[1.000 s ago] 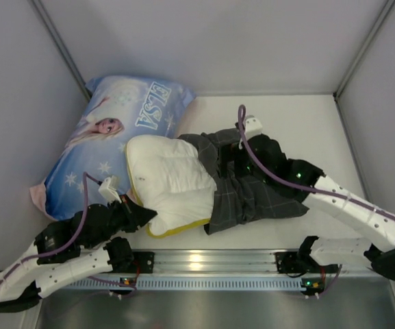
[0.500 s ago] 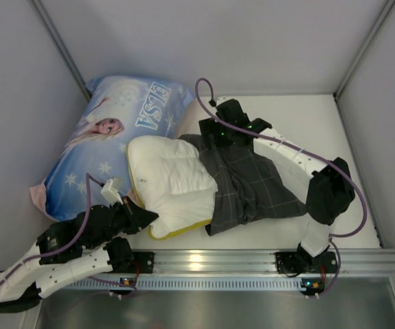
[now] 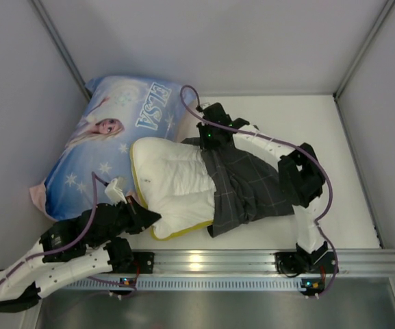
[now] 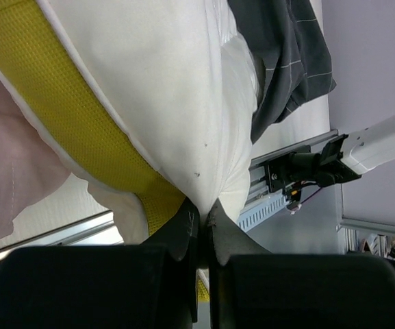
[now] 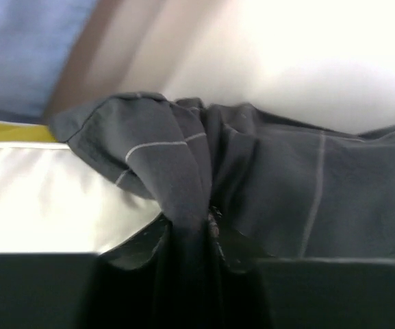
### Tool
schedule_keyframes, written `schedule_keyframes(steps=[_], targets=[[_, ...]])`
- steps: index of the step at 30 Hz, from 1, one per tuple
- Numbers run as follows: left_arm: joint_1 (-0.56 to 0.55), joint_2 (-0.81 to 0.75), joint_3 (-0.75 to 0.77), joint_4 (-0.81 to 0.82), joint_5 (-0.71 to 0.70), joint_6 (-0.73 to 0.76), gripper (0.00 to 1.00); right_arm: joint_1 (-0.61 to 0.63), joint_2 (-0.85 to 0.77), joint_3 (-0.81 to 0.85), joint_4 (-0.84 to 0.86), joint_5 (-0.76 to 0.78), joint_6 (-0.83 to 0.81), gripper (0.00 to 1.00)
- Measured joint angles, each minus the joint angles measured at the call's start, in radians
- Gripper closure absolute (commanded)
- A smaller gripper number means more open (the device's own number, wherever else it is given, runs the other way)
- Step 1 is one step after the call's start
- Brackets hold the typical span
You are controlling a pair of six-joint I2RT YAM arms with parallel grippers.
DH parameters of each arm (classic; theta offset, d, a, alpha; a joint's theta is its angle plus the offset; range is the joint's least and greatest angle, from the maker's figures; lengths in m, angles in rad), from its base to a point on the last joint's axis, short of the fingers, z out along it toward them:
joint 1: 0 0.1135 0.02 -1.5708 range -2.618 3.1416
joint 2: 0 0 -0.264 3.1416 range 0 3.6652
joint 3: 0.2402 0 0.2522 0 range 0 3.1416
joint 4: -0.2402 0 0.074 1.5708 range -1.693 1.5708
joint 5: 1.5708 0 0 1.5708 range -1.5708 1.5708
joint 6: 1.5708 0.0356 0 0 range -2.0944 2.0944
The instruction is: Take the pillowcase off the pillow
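Note:
The white quilted pillow (image 3: 173, 181) with yellow piping lies at mid-table, its left half bare. Its right half sits inside the dark grey checked pillowcase (image 3: 248, 188), which is bunched up. My left gripper (image 3: 146, 218) is shut on the pillow's near left corner. In the left wrist view that white corner is pinched between the jaws of the left gripper (image 4: 200, 209), beside the yellow band (image 4: 81, 116). My right gripper (image 3: 207, 140) is at the pillowcase's far edge by its opening. The right wrist view shows a fold of pillowcase (image 5: 183, 171) clamped in the right gripper (image 5: 200, 226).
A larger blue ELSA-print pillow (image 3: 115, 130) lies at the back left, touching the white pillow. A metal rail (image 3: 204, 264) runs along the near edge. The right arm's elbow (image 3: 300, 178) hangs over the pillowcase's right end. Grey walls enclose the table.
My right arm swung from above the pillowcase's middle to its far edge by the opening, and its jaws closed on the fabric. The left gripper kept its hold on the pillow corner.

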Motion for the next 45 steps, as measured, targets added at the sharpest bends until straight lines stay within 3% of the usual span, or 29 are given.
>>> schedule_keyframes(steps=[5,11,17,19,20,24,27,30,39,45], targets=[[0.000,-0.027,0.000,0.000,0.000,-0.001,1.00,-0.035,0.025,0.000,-0.013,0.072,0.042,1.00],[0.000,-0.077,-0.011,0.001,0.000,-0.007,1.00,-0.161,0.021,0.000,-0.051,0.201,0.070,1.00],[0.001,-0.078,-0.039,0.008,-0.008,-0.018,1.00,-0.274,-0.023,-0.013,-0.121,0.195,0.069,0.97],[0.001,-0.071,-0.039,0.010,-0.008,-0.021,1.00,-0.261,-0.056,-0.030,-0.120,0.174,0.066,0.61],[0.001,-0.065,-0.039,0.011,-0.008,-0.021,1.00,-0.251,-0.077,-0.045,-0.114,0.171,0.064,0.39],[0.001,-0.011,-0.038,0.014,-0.008,-0.021,1.00,-0.135,-0.203,-0.133,-0.095,0.195,0.049,0.10],[0.001,0.021,-0.037,0.014,-0.009,-0.019,1.00,-0.004,-0.330,-0.227,-0.072,0.209,0.058,0.02],[0.001,0.025,-0.033,0.015,-0.012,-0.011,1.00,0.090,-0.522,-0.385,-0.063,0.193,0.076,0.01],[0.001,-0.009,-0.018,0.019,-0.029,0.014,1.00,0.134,-1.168,-0.734,-0.149,0.222,0.168,0.01],[0.001,-0.005,-0.011,0.019,-0.030,0.024,1.00,0.135,-1.290,-0.914,-0.196,0.233,0.256,0.07]])
